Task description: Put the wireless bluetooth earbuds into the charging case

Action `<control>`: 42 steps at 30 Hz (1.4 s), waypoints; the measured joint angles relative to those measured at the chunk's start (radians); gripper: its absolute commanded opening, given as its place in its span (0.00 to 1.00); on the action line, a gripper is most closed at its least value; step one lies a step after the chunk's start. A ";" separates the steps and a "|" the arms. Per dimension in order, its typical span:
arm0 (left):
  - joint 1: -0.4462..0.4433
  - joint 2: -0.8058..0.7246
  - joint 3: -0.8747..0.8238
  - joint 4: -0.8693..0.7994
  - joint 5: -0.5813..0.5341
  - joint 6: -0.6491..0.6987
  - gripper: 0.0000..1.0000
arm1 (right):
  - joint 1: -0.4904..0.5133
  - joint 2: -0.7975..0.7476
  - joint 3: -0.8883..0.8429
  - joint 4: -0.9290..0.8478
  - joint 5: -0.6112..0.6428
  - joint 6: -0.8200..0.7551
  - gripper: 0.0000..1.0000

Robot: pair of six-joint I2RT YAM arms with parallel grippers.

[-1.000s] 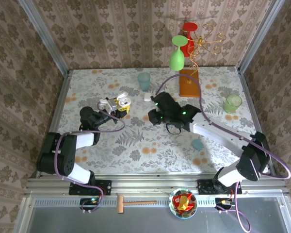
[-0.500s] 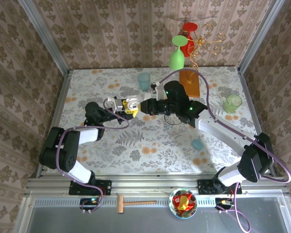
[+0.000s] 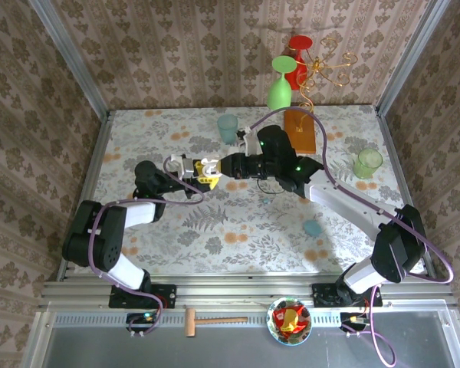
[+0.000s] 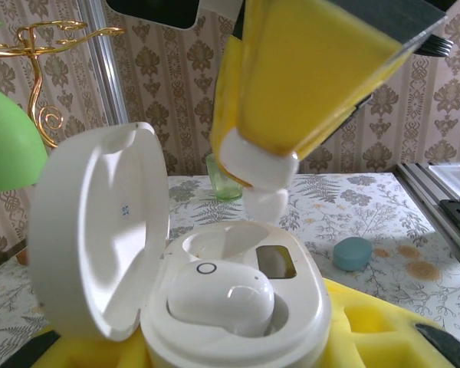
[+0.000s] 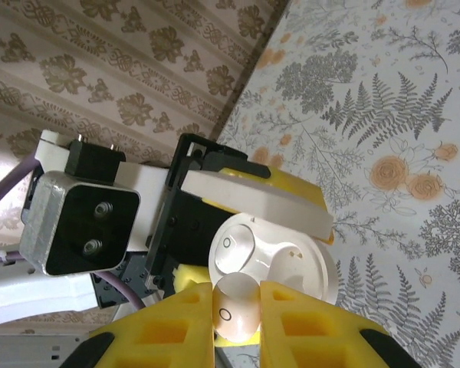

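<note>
My left gripper (image 3: 199, 169) (image 4: 230, 349) is shut on the white charging case (image 4: 238, 314) (image 3: 207, 164), held off the table with its lid (image 4: 100, 230) swung open. One white earbud (image 4: 221, 297) (image 5: 238, 249) sits in a socket of the case. The socket beside it (image 4: 215, 245) (image 5: 300, 257) is empty. My right gripper (image 3: 224, 167) (image 5: 236, 322) is shut on a second white earbud (image 5: 236, 309) (image 4: 264, 195). That earbud hangs just above the empty socket, apart from the case. The right gripper's yellow fingers (image 4: 307, 77) loom over the case in the left wrist view.
At the back of the table stand a teal cup (image 3: 228, 127), an orange box (image 3: 298, 130), a green glass (image 3: 278, 88), a red glass (image 3: 297, 50) and a gold wire stand (image 3: 328, 65). A green cup (image 3: 366, 162) stands right. A small teal piece (image 3: 312, 228) (image 4: 353, 253) lies mid-right.
My right gripper swung up and left with the earbud until it met the case. The left gripper carried the case to the right. Over the last half second they closed in slightly.
</note>
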State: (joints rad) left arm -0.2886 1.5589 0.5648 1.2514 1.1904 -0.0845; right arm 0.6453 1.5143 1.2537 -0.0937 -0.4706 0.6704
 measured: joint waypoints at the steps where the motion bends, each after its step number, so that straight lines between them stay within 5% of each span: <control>1: 0.000 0.000 0.000 0.000 0.002 0.000 0.24 | -0.002 0.000 0.000 0.003 0.000 0.004 0.17; 31: -0.011 0.000 -0.001 -0.003 -0.011 0.010 0.24 | -0.006 0.019 0.001 -0.043 0.018 -0.003 0.18; 42: -0.012 0.000 -0.001 -0.011 -0.008 0.010 0.24 | -0.006 0.037 0.048 -0.119 0.018 -0.040 0.26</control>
State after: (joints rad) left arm -0.3008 1.5585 0.5640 1.2404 1.1824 -0.0750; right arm 0.6392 1.5517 1.3014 -0.2131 -0.4526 0.6308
